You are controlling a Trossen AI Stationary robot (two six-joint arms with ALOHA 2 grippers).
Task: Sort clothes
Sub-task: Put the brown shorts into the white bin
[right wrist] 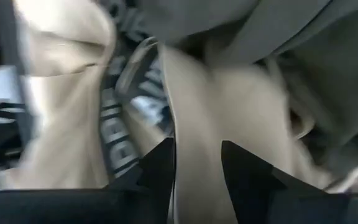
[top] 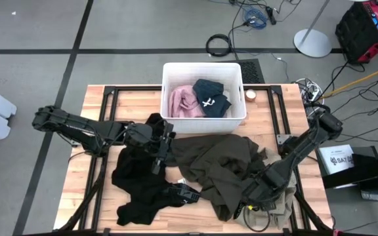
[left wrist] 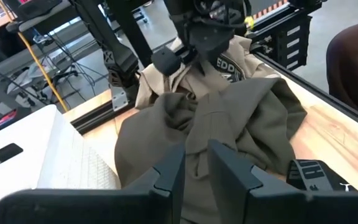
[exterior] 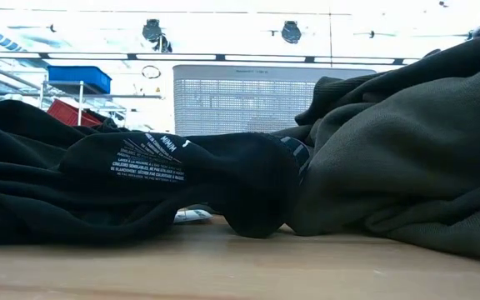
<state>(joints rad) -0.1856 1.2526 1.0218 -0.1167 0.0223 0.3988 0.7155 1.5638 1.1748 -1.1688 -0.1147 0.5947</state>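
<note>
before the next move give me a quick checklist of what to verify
1. Right gripper closed on khaki garment: ok, fabric sits between the fingers.
2. Left gripper holding anything: no, its fingers stand close together over the olive garment.
3. Bin has room: ok, only the pink garment and blue garment inside.
4. Olive garment clear of the khaki one: not ok, it overlaps it.
5. Black garment out of the way: ok, it lies by the left arm.

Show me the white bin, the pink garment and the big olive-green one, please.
white bin [top: 203, 120]: high view, on its front wall.
pink garment [top: 182, 101]: high view, on its folds inside the bin.
olive-green garment [top: 215, 160]: high view, on its middle, spread over the table.
</note>
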